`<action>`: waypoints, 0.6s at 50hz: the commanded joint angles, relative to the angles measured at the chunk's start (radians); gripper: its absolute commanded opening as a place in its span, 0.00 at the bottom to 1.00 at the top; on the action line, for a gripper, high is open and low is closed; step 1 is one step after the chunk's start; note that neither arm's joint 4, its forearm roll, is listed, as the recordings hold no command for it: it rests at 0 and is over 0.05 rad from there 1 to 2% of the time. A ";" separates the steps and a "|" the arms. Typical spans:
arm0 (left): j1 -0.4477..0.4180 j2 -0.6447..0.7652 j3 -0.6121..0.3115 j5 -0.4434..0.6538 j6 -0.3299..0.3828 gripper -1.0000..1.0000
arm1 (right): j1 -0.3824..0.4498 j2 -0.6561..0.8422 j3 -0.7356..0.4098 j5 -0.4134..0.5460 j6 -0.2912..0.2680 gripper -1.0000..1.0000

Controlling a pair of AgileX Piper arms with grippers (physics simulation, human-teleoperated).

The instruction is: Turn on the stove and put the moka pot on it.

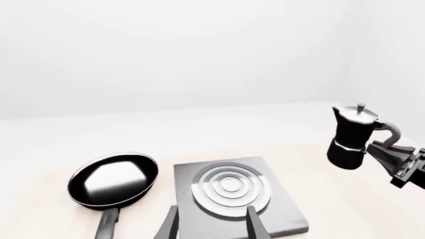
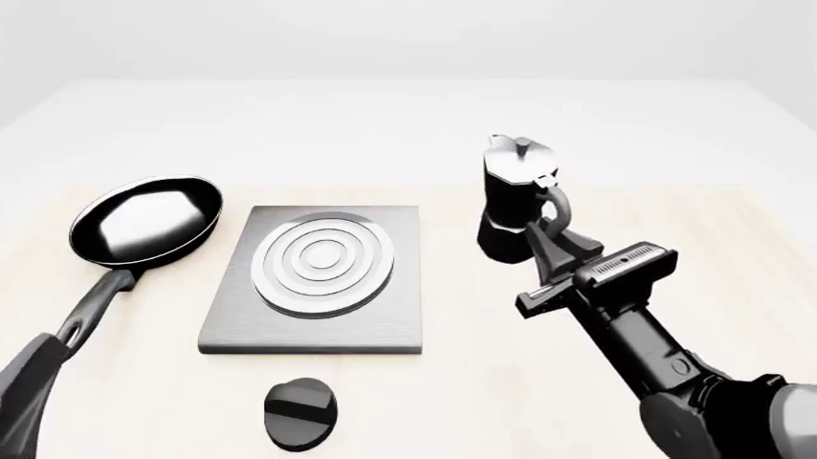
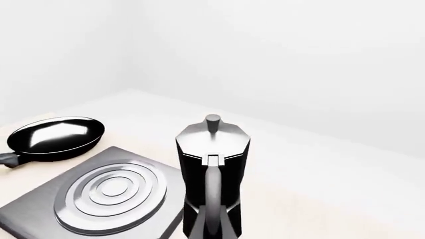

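Here we log the right gripper [image 2: 552, 232] clamped on the handle of the moka pot [image 2: 515, 196], which sits upright, right of the stove [image 2: 318, 279] and off its plate. The left gripper [image 1: 211, 221] hangs to the front left of the stove, fingers spread. The knob [image 2: 300, 412] lies near the stove's front edge.

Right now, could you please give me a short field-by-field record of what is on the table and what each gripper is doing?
moka pot: upright, right of the stove, held by its handle
stove: flat plate, burner rings bare
knob: on the table, near side of the plate
frying pan: left of the stove, handle toward the arms
right gripper: shut on the pot's handle
left gripper: open, to the front left of the stove
table: light wood
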 commanded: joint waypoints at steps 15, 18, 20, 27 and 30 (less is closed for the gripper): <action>0.068 0.000 -0.102 0.083 0.026 1.00 | 0.084 0.185 -0.256 0.005 0.078 0.00; 0.079 0.000 -0.122 0.097 0.036 1.00 | 0.092 0.217 -0.275 -0.019 0.083 0.00; 0.086 0.000 -0.126 0.098 0.038 1.00 | 0.091 0.247 -0.301 -0.026 0.091 0.00; 0.100 0.000 -0.107 0.086 0.045 1.00 | 0.099 0.310 -0.366 -0.034 0.109 0.00; 0.110 0.000 -0.087 0.075 0.048 1.00 | 0.106 0.347 -0.401 -0.037 0.115 0.00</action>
